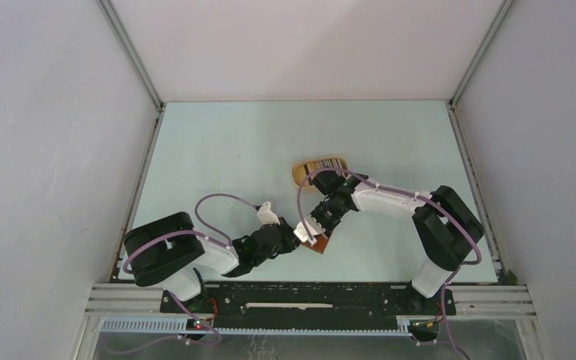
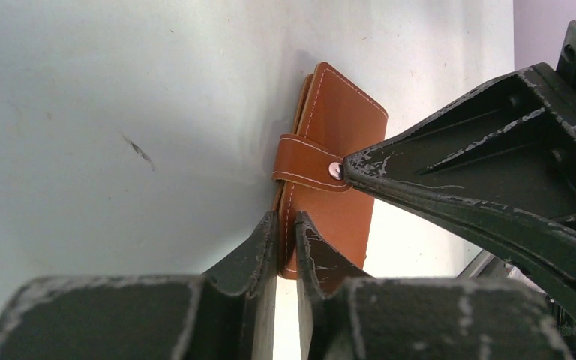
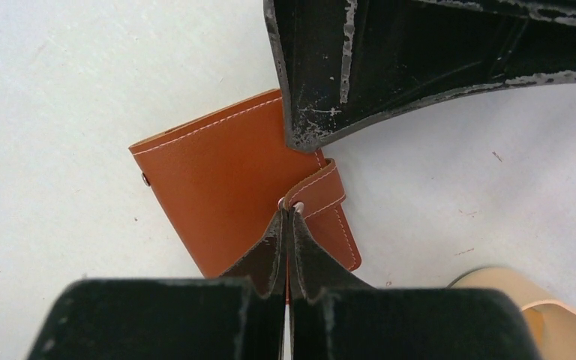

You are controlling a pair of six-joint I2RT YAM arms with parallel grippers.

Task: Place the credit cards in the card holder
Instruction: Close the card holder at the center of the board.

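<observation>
brown leather card holder (image 3: 217, 195), strap fastened, near-centre on counter (image 1: 232, 150) | left jaws nipped narrow on its short end, long axis running away | right jaws fully closed, tips at snap (image 2: 335, 170)

Lighting is bright, even and diffuse. The pale blue-green worktop (image 1: 270, 150) shows no glare in the top view, and shadows beneath the arms are faint. In the left wrist view, the reddish-brown stitched leather card holder (image 2: 337, 150) throws a soft grey shadow to its left. Both wrist views render the leather stitching sharp. The near black bases of the jaws are blurred.
</observation>
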